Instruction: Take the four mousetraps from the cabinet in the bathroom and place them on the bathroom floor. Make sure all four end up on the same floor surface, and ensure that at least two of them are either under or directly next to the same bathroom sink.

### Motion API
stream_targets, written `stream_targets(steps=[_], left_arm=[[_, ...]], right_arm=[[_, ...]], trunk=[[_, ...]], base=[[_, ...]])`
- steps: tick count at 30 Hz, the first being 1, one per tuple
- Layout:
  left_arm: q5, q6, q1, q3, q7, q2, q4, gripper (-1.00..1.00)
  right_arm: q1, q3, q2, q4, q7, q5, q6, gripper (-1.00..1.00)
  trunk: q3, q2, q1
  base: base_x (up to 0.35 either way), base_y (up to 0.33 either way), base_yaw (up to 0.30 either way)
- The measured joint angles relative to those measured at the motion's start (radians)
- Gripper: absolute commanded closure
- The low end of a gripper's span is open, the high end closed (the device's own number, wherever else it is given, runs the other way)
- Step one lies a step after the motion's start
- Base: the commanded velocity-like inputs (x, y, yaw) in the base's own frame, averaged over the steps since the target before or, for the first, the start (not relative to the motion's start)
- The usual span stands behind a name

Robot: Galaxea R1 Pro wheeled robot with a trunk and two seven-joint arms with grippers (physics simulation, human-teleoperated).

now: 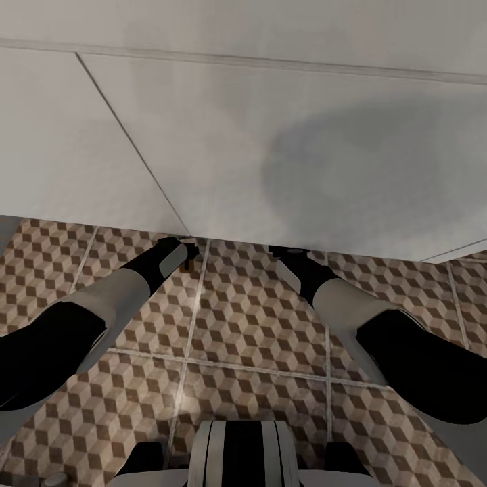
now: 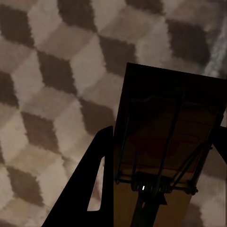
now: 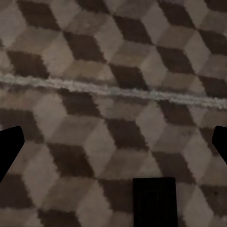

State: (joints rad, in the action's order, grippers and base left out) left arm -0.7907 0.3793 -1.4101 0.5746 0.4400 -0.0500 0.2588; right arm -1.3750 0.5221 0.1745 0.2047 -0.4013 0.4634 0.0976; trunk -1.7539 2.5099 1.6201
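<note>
Close to the left wrist camera, the left gripper point(image 2: 156, 189) clamps a dark brown wooden mousetrap point(image 2: 165, 142) above the cube-patterned tiled floor point(image 1: 257, 325), while the right gripper point(image 3: 113, 142) holds its jaws wide apart.

In the head view each arm has a wide black upper segment near the camera, then a smooth light grey forearm that becomes narrower toward a black wrist. The left arm point(image 1: 101, 311) ends at 9 o'clock from the picture's centre with a white band before the dark left gripper point(image 1: 188, 251). The right arm point(image 1: 365, 318) ends at 3 o'clock in the dark right gripper point(image 1: 287, 253). At 6 o'clock the trunk point(image 1: 240, 453) is white with one broad black vertical stripe. In the wrist views the fingers point(image 2: 92, 189) look flat and matt black, one with a narrow slot
</note>
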Motion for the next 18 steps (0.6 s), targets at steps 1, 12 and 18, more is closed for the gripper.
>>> stream_targets(steps=[1, 12, 18], left_arm=[[0.0, 0.0, 0.0, 0.0, 0.0, -0.001, 0.0, 1.0], [0.002, 0.002, 0.0, 0.001, 0.0, -0.015, -0.004, 1.0], [0.002, 0.002, 0.0, 0.001, 0.0, -0.016, -0.003, 1.0]], right_arm=[[0.0, 0.001, 0.0, 0.0, 0.0, 0.0, 0.0, -1.0], [0.0, 0.001, 0.0, 0.0, 0.0, 0.0, 0.001, -1.0], [0.0, 0.002, 0.0, 0.001, 0.0, 0.0, -0.002, -1.0]], trunk=[[0.0, 0.0, 0.0], [0.0, 0.0, 0.0], [0.0, 0.0, 0.0]], base=[[0.0, 0.0, 0.002], [0.0, 0.0, 0.0], [0.0, 0.0, -0.011]])
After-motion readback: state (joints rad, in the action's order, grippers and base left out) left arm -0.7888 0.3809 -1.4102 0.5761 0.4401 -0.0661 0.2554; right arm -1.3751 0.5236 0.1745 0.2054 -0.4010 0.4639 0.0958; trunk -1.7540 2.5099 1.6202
